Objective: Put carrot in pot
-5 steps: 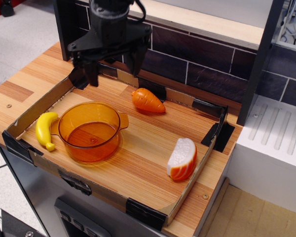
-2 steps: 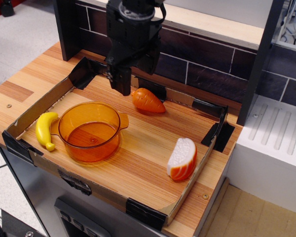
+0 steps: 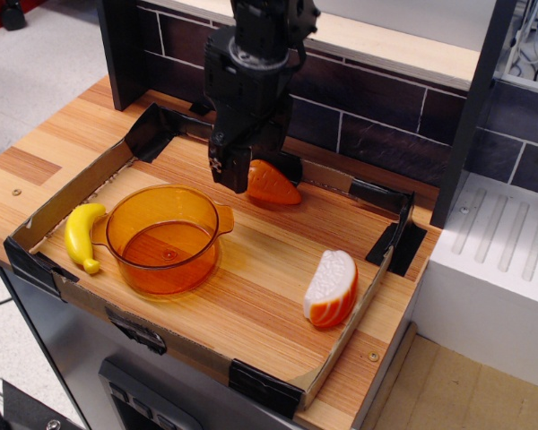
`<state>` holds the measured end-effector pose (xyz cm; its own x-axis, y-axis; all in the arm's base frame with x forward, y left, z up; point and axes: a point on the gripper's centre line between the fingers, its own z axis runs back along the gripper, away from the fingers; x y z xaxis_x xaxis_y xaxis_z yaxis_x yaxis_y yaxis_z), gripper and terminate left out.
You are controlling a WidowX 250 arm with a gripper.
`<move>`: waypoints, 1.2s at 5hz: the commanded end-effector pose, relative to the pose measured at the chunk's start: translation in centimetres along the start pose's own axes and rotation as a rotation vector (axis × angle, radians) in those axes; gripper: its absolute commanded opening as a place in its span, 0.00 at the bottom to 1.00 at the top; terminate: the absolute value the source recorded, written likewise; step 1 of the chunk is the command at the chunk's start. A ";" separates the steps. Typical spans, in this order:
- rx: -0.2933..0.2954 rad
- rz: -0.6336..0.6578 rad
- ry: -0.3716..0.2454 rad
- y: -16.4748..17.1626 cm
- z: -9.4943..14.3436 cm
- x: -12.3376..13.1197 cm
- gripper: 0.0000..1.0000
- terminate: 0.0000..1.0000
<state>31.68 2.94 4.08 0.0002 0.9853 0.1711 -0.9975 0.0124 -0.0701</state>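
Note:
The orange toy carrot (image 3: 273, 184) lies on the wooden tray floor at the back, its point to the right. My black gripper (image 3: 236, 170) hangs over the carrot's blunt left end and hides part of it. Its fingers (image 3: 227, 172) reach down close to the tray floor. The jaws are open, but I cannot tell whether they touch the carrot. The translucent amber pot (image 3: 163, 236) stands upright and empty at the front left, about a hand's width from the carrot.
A yellow banana (image 3: 82, 235) lies left of the pot. An orange-and-white striped slice (image 3: 331, 288) lies at the right front. A low cardboard wall (image 3: 68, 188) with black tape corners rims the tray. A dark brick wall (image 3: 377, 116) stands behind.
The gripper has moved right from the tray's back left corner and come down onto the carrot's left end. The carrot, pot, banana and slice have not moved.

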 end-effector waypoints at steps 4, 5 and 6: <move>-0.075 0.001 -0.083 -2.0 -2.4 -0.8 1.00 0.00; -0.084 -0.009 -0.087 -1.8 -2.3 -1.0 0.00 0.00; -0.123 -0.030 -0.087 -1.7 -1.0 -1.4 0.00 0.00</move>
<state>32.48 1.53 1.17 0.0301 0.9663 0.2555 -0.9906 0.0631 -0.1218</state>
